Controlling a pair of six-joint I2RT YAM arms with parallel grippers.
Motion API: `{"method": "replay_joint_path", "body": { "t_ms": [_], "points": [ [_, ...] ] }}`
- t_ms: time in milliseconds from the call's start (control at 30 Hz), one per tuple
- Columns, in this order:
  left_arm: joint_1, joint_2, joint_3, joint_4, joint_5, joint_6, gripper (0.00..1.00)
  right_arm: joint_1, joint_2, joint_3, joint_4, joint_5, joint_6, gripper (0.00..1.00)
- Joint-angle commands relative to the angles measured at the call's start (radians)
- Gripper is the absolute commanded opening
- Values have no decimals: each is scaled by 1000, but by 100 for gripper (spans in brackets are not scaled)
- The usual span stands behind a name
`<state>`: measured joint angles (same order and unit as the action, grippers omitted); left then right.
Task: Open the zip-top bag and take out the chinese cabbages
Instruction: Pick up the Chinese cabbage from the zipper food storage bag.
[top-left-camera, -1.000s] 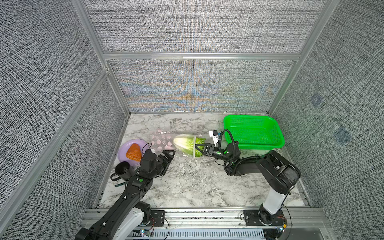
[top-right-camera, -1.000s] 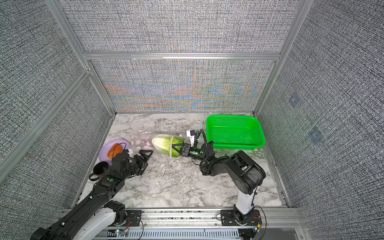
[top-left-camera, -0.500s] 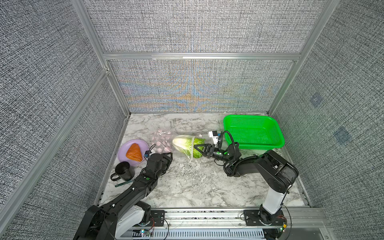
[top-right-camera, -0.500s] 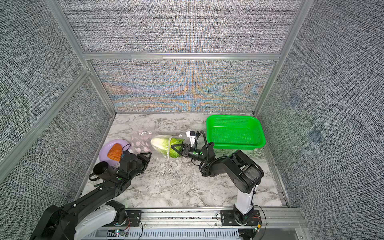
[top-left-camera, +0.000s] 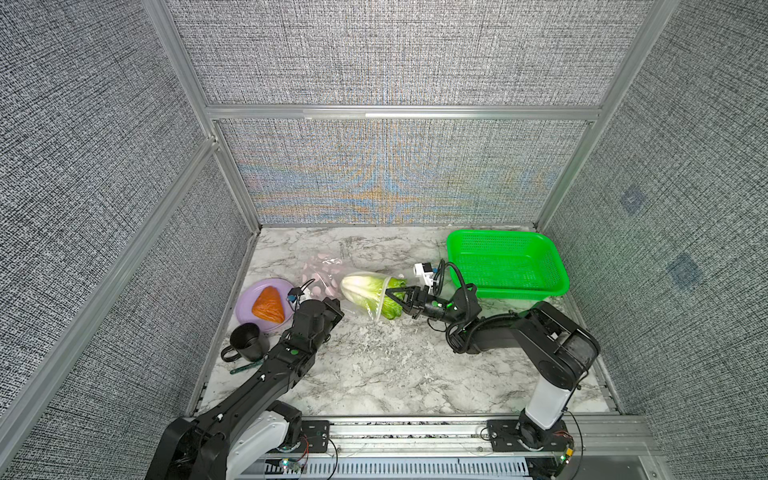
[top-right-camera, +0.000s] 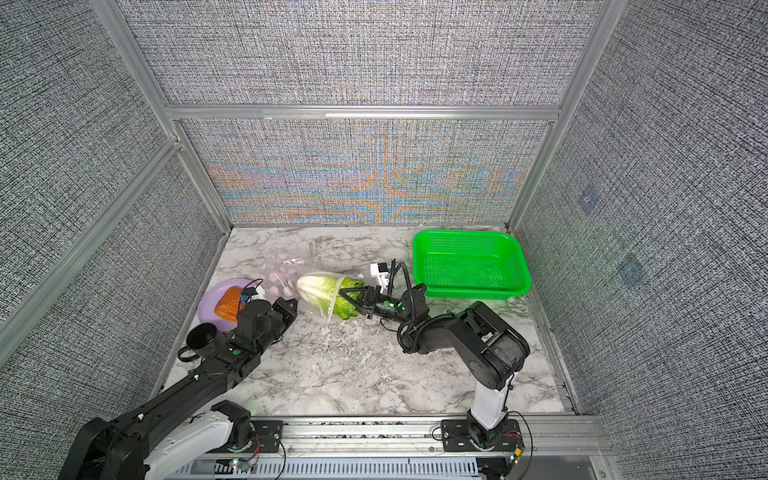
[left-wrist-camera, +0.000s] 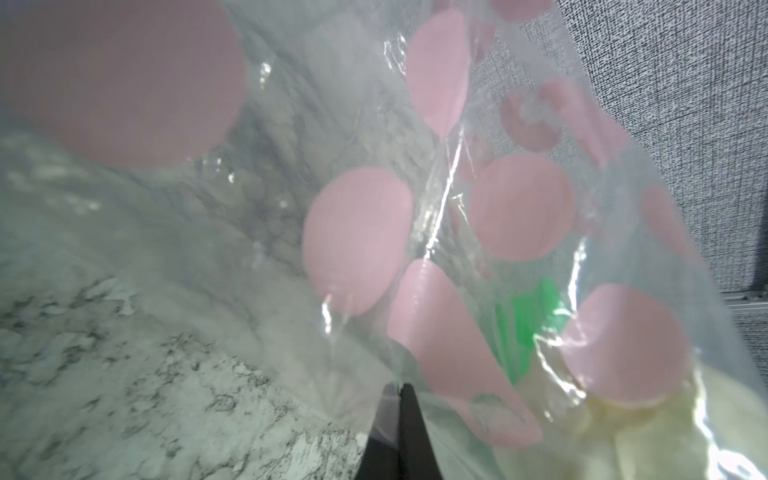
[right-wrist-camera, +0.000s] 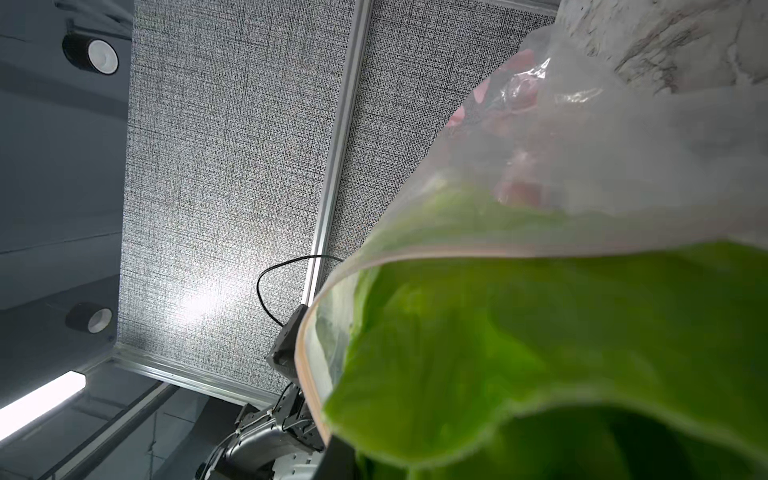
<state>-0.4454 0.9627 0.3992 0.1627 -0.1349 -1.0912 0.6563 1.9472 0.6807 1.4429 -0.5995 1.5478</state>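
Between the left tool (left-wrist-camera: 400, 392) pinching the bag (top-left-camera: 322, 272) and the right tool (top-left-camera: 397, 296) gripping the cabbage (top-left-camera: 365, 289), pulling could tear leaves.

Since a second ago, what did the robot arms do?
The left arm shifted a little, and the left gripper snapped shut, pinching the bag at its dotted end. The right gripper kept its hold on the cabbage leaves. Basket, plate and mug stayed put.

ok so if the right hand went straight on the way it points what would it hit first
The chinese cabbage: the right hand is at its leafy end, probably gripping it.
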Motion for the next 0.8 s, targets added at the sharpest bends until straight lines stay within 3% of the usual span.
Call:
{"method": "replay_joint_path", "body": {
  "t_ms": [0,133,267,533,767],
  "points": [
    [0,-30,-12,-118,-74,99,0,-14,-7,11,43,16,108,0],
    [-1,-63,-22,-162,-114,122,0,-31,-27,47,-39,-44,104,0],
    [0,-65,-8,-177,-141,158,0,-43,-75,78,-239,-103,10,0],
    [1,-15,44,-210,-157,219,0,-78,-188,159,-737,-180,-418,0],
    [2,-22,69,-260,-182,277,0,-130,-215,93,-632,-278,-383,0]
  ]
}}
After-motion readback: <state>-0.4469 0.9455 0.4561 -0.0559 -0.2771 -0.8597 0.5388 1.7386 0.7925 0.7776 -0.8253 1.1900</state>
